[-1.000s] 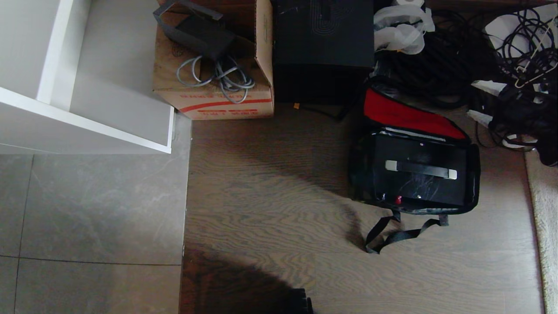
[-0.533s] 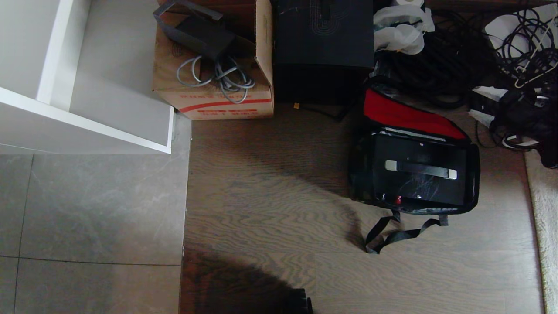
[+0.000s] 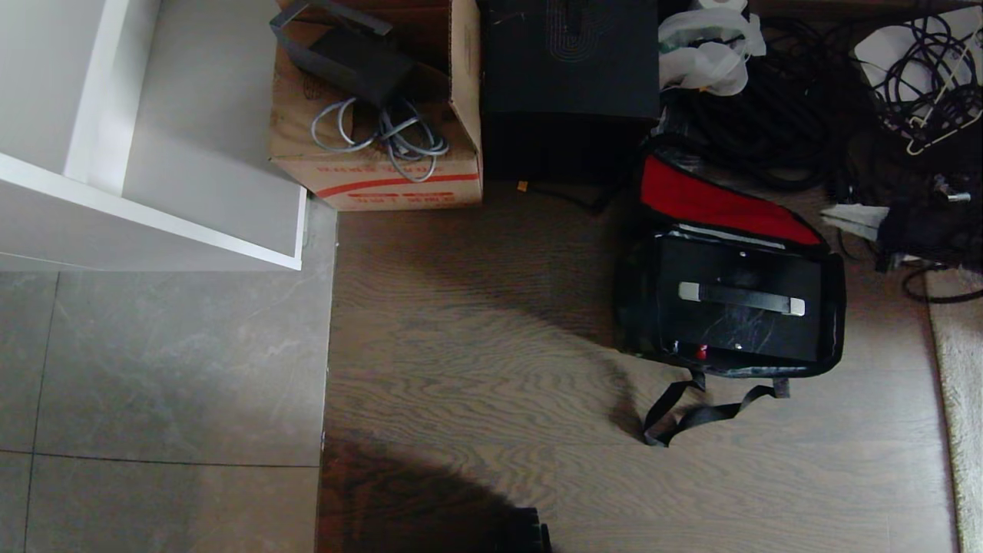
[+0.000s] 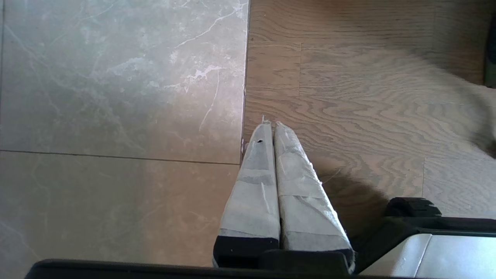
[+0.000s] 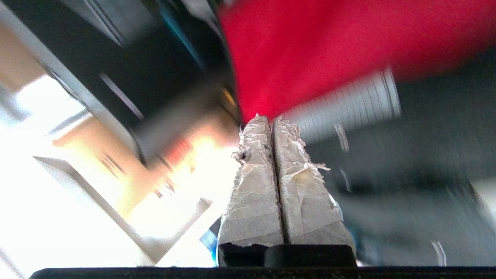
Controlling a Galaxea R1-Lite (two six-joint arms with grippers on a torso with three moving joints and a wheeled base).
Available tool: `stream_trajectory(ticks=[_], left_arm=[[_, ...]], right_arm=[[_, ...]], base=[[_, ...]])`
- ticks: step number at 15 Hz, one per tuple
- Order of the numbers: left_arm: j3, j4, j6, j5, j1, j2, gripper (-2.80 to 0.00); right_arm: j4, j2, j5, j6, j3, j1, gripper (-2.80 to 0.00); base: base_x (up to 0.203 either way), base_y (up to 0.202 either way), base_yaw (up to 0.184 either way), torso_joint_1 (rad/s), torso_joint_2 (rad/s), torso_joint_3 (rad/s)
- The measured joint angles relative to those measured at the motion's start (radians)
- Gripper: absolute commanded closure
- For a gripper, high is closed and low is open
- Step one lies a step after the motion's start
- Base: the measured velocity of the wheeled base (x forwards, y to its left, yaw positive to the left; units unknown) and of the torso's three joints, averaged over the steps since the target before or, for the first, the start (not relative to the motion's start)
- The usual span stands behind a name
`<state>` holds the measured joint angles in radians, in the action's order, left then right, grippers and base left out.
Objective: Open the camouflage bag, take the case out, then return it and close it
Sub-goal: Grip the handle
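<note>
Right tool (image 5: pixel 271 120), fingers pressed together, faces the camouflage bag (image 5: pixel 329 50).

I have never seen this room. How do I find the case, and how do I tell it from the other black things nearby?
Start at the cardboard box at the far edge of the wooden floor; to its right stands a tall black box. In front of that and further right lies the open camouflage bag, its red lining showing. The case lies flat inside; only it has a silver-ended handle and a small red latch.

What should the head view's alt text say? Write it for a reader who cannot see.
An open camouflage bag with its red-lined lid folded back lies on a wood floor, the case inside it. Behind stand a cardboard box and tangled cables.
</note>
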<state>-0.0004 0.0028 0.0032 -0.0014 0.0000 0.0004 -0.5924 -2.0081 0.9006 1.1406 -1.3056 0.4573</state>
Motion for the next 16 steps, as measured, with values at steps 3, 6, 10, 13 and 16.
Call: stream_trajectory(ticks=[3,6,10,13,16], left_arm=[[0.000,0.000,0.000,0.001,0.000,0.000,0.00],[0.000,0.000,0.000,0.000,0.000,0.000,0.00],[0.000,0.000,0.000,0.001,0.000,0.000,0.00],[0.000,0.000,0.000,0.000,0.000,0.000,0.00],[0.000,0.000,0.000,0.000,0.000,0.000,0.00]], right_arm=[[0.098,0.182,0.002,-0.342,0.256,-0.016,0.00],[0.288,0.427,-0.019,-0.679,0.452,-0.022,0.00],[0.534,0.828,-0.189,-1.078,0.739,-0.079,0.00],[0.628,1.140,-0.428,-1.244,0.935,-0.238,0.00],[0.749,1.439,-0.670,-1.238,1.074,-0.402,0.00]], base=[[0.000,0.000,0.000,0.000,0.00,0.000],[0.000,0.000,0.000,0.000,0.00,0.000],[0.000,0.000,0.000,0.000,0.00,0.000],[0.000,0.000,0.000,0.000,0.00,0.000],[0.000,0.000,0.000,0.000,0.00,0.000]])
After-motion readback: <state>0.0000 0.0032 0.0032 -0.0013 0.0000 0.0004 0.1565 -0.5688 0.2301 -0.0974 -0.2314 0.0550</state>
